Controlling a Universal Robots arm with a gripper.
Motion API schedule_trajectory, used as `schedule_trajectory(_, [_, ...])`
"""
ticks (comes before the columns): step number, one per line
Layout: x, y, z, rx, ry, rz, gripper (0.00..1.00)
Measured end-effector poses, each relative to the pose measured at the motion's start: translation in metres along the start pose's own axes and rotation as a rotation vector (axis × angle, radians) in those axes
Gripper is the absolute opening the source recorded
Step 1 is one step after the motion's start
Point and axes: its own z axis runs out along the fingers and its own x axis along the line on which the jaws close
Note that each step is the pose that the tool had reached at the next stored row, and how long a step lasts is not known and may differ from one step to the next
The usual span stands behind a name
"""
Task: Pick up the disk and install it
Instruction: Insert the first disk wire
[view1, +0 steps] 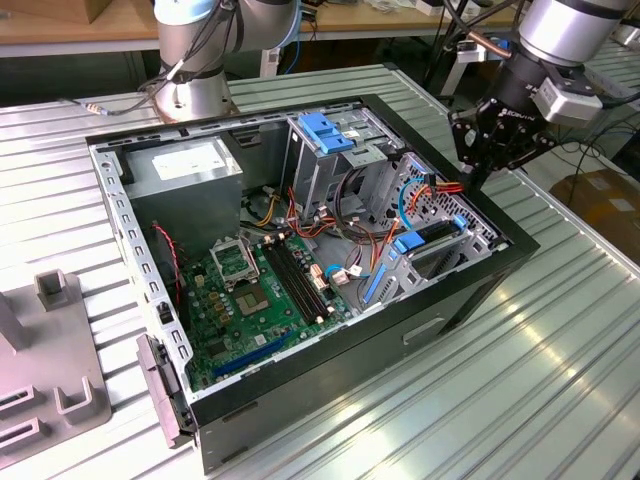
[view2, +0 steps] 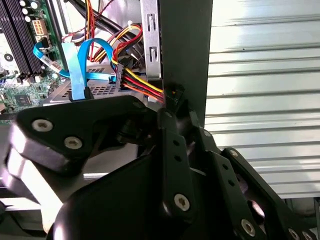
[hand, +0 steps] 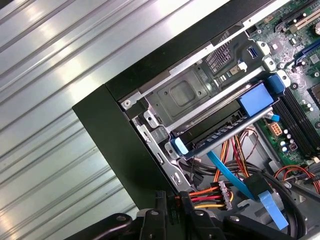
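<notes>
The disk (view1: 440, 232) lies edge-on in the drive bay at the case's corner on the exterior view's right, a dark slab between blue side rails. In the first wrist view the disk (hand: 220, 131) sits under a metal bay plate, with a blue rail end at each side. My gripper (view1: 475, 178) hangs just above the case's black rim beside that bay. The second wrist view shows its fingers drawn together, gripper (view2: 172, 107) tips against a black power connector (view2: 172, 94) with red, yellow and orange wires. Whether the connector (hand: 172, 197) is pinched is unclear.
The open computer case (view1: 400, 330) lies on a ribbed metal table (view1: 560, 350). Inside are a grey power-supply box (view1: 190, 165), a drive cage with blue handle (view1: 325, 130), the motherboard (view1: 260, 290) and loose cables. A grey fixture (view1: 50, 370) and another arm's base (view1: 195, 90) stand nearby.
</notes>
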Motion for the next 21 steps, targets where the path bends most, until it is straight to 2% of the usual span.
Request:
schedule_trajectory(1, [0.0, 0.0, 0.0, -0.0001, 0.0, 0.0, 0.17])
schedule_trajectory(7, [-0.0003, 0.0002, -0.0029, 0.0004, -0.0004, 0.0, 0.17])
schedule_trajectory(21, [-0.003, 0.0022, -0.0034, 0.0002, -0.0002, 0.0, 0.17])
